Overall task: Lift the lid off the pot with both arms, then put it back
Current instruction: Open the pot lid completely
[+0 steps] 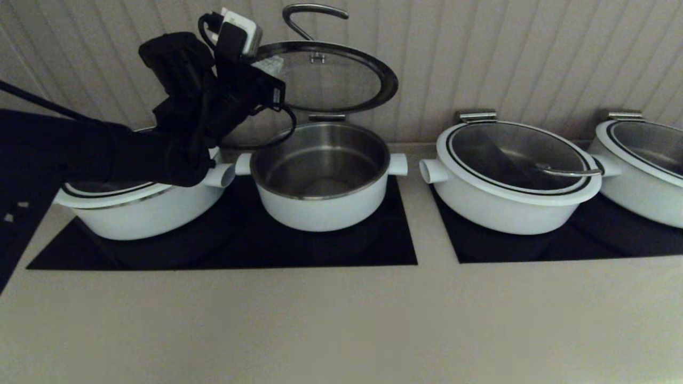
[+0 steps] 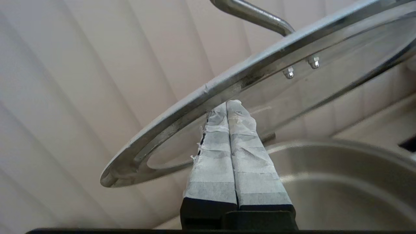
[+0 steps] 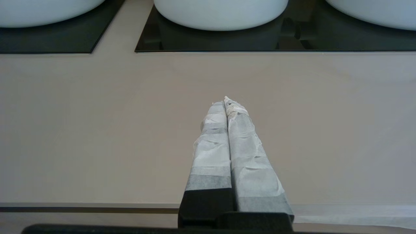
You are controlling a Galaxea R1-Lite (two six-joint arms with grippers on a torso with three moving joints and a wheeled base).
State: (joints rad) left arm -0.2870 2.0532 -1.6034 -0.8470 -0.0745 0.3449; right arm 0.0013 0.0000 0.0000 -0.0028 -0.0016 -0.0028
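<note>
Left gripper [image 2: 227, 107] pressed closed, taped tips propping the underside of the lid [image 1: 331, 80] raised on its hinge above the open pot [image 1: 320, 176], right gripper [image 3: 227, 102] likewise closed, empty, low over the bare counter [image 3: 97, 130] before the hobs.

No readable text anywhere

No letters, numbers, brand marks or signs can be made out — not on the pot [image 1: 320, 200], the lid [image 1: 331, 77], the other pots, the black hobs or the counter. A small pale patch on the left arm's [image 1: 213, 101] wrist may be a label — too small to read.
</note>
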